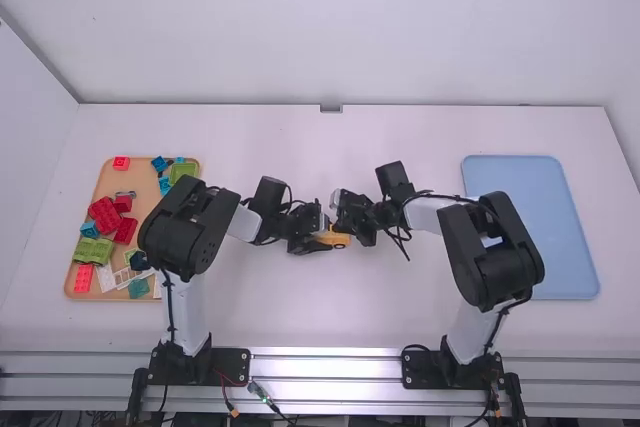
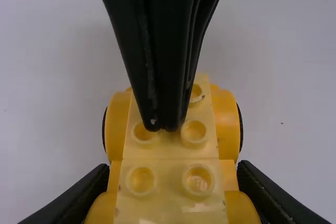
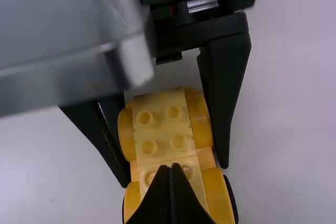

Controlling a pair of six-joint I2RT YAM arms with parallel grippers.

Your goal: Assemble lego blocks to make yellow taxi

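pinching yellow car (image 2: 169,174) at both sides with left gripper (image 1: 326,237), with right gripper (image 1: 338,230) pressed together at top studs, beside mixed blocks (image 1: 106,215) in tray (image 1: 148,190) well apart on desk (image 1: 400,317)

Left end effector (image 1: 321,238) holds yellow car (image 2: 170,148) under black fingertips (image 2: 152,119).

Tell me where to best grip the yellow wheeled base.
I'd pinch the base from above, one finger per side, at its narrower waist between the rounded fenders, where the left hand grips; studs crowd its top.
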